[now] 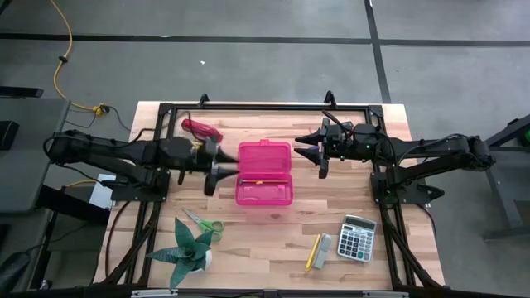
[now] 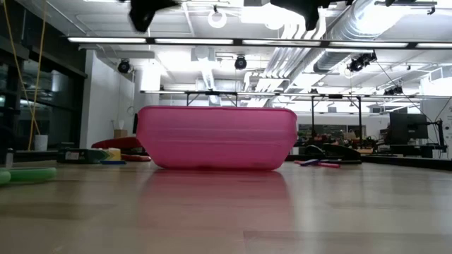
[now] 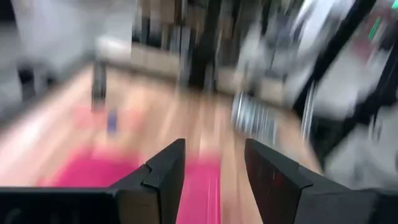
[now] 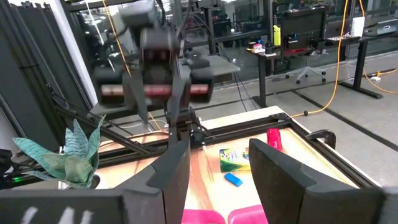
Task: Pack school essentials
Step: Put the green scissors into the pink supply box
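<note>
The pink hinged case (image 1: 265,172) lies mid-table, and a thin pencil (image 1: 252,180) shows along the line between its two halves. My left gripper (image 1: 225,164) hovers open at the case's left side, above the table (image 3: 214,158). My right gripper (image 1: 308,151) hovers open at the case's far right corner (image 4: 217,152). The right wrist view shows the yellow-green crayon box (image 4: 235,158) and the tiny blue piece (image 4: 233,179) lying flat on the table beyond the case. A yellow pencil (image 1: 313,251) and a grey block (image 1: 323,251) lie near the table's front edge.
Green-handled scissors (image 1: 203,222) and the spiky plant (image 1: 186,252) stand front left. A calculator (image 1: 358,237) lies front right. A red object (image 1: 201,128) lies far left, by the left arm. A black frame (image 1: 248,108) runs round the table's edges.
</note>
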`<state>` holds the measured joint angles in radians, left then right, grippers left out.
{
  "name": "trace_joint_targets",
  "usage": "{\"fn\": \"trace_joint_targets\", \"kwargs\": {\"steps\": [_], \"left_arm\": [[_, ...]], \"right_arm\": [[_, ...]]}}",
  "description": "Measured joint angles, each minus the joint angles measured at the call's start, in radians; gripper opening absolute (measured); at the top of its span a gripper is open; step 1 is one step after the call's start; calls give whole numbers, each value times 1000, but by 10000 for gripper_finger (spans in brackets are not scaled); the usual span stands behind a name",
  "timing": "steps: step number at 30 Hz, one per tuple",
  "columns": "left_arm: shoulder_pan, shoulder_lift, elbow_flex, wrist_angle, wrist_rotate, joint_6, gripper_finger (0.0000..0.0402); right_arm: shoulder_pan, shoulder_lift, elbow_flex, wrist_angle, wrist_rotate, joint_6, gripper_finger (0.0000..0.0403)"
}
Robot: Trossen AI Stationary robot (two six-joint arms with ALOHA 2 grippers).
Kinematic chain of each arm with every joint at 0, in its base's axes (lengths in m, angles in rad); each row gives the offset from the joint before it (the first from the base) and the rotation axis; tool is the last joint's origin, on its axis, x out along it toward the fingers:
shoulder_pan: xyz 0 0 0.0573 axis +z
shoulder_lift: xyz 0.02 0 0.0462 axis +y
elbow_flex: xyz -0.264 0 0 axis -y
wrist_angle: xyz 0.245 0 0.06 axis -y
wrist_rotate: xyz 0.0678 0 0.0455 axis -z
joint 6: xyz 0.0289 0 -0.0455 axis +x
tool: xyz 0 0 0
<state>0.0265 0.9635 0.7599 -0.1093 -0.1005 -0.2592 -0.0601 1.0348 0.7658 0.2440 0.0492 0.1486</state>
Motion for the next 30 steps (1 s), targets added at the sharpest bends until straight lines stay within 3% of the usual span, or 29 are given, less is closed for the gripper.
{"fn": "trace_joint_targets", "kwargs": {"steps": [5,10,14,20,30], "left_arm": [[-51,67,16,-436,53,-92,154],[-89,201,2,-654,114,-138,154],[-121,308,-23,-651,144,-126,154],[-178,389,-72,-432,259,-208,154],[-279,507,-79,-340,242,-270,154]], "right_arm": [[0,0,0,-1,0,0,158],[0,0,0,-20,0,0,158],[0,0,0,-30,0,0,158],[0,0,0,-32,0,0,158],[0,0,0,-54,0,0,158]]}}
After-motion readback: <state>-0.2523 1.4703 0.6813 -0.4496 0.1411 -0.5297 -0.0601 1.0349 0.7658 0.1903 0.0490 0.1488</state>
